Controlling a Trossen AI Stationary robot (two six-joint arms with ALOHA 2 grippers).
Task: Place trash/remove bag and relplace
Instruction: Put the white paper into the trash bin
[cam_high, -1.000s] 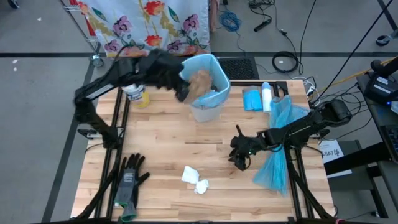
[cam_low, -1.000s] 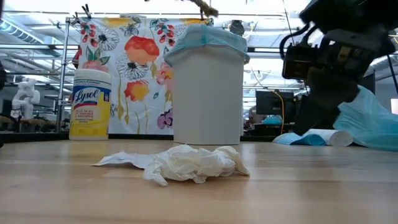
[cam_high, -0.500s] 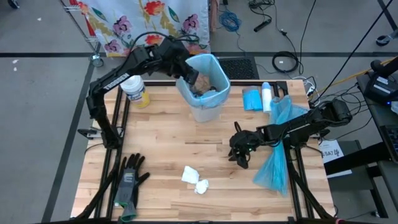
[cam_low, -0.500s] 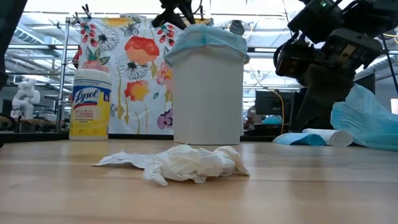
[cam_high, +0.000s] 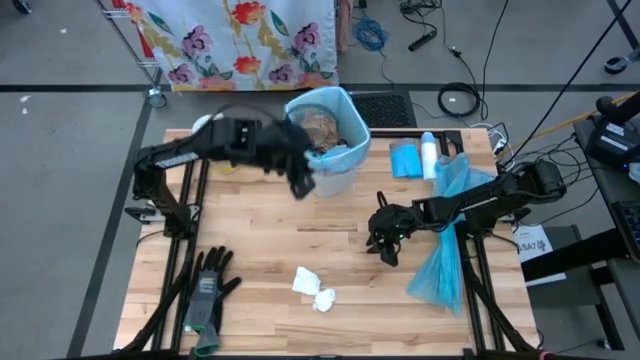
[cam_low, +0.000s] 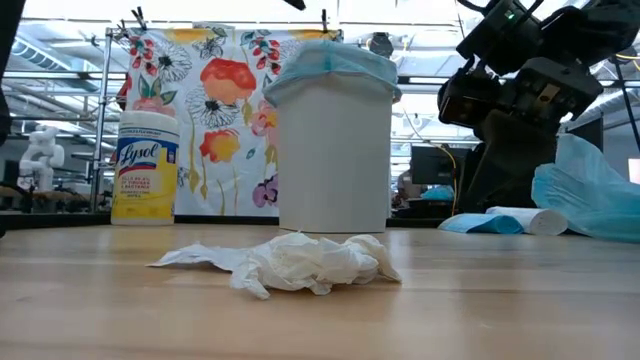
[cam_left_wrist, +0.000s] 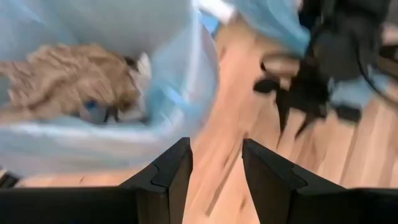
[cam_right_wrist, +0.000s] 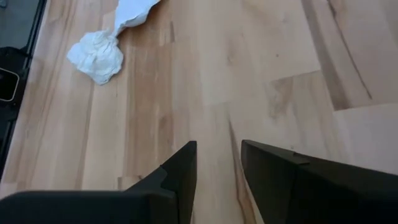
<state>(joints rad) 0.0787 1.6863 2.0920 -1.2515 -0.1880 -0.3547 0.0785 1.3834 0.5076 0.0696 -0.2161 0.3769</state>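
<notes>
A white bin (cam_high: 330, 150) lined with a blue bag stands at the table's far middle, also in the low view (cam_low: 335, 150). Brown crumpled paper (cam_high: 320, 124) lies inside it (cam_left_wrist: 68, 81). My left gripper (cam_high: 300, 180) hovers open beside the bin's near-left side, with nothing between its fingers (cam_left_wrist: 216, 165). Two white tissue wads (cam_high: 312, 287) lie on the table toward the near edge (cam_low: 290, 262). My right gripper (cam_high: 383, 245) hangs open above the bare table, right of the wads (cam_right_wrist: 96, 56), its fingers (cam_right_wrist: 217, 165) empty.
A yellow wipes canister (cam_low: 145, 165) stands left of the bin. Black-and-grey gloves (cam_high: 208, 290) lie at the near left. A loose blue bag (cam_high: 445, 240) lies on the table's right side. A bag roll (cam_high: 428, 155) and a folded blue bag (cam_high: 404, 160) lie far right.
My left gripper held brown paper above the bin, let it drop inside, then drew back off the rim toward the near edge and sank a little. The paper now lies in the bin. My right gripper rolled slightly in place.
</notes>
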